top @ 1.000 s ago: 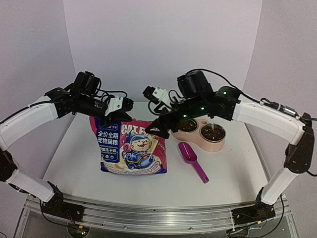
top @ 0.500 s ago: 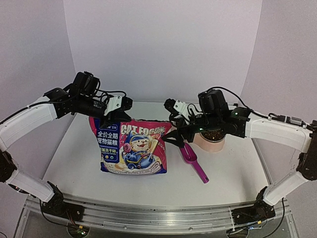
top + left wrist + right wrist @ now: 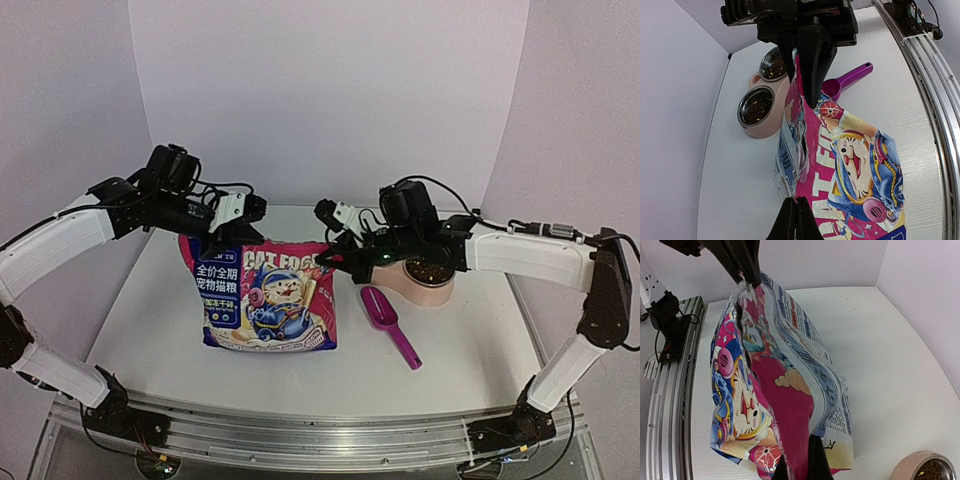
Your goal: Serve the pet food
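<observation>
The pet food pouch point(image 3: 265, 300), glossy pink and blue with a cartoon cat, stands upright left of the table's middle. My left gripper point(image 3: 205, 238) is shut on the middle of its top edge, and in the left wrist view the fingers point(image 3: 795, 220) pinch the pouch point(image 3: 850, 165) edge. My right gripper point(image 3: 328, 262) is shut on the top right corner; the right wrist view has it point(image 3: 800, 467) clamped on the pouch point(image 3: 765, 380) rim. The top seam gapes slightly between the two grips. Dark brown kibble point(image 3: 755, 106) lies in both steel bowls.
A pink double-bowl feeder point(image 3: 430, 292) sits right of the pouch, under the right arm. A magenta scoop point(image 3: 385, 320) lies flat in front of it, handle towards the near right. The metal rail point(image 3: 300, 430) runs along the near edge.
My right gripper moved left from above the scoop to the pouch's top right corner and went from open to shut on it. The left gripper and pouch stayed put.
</observation>
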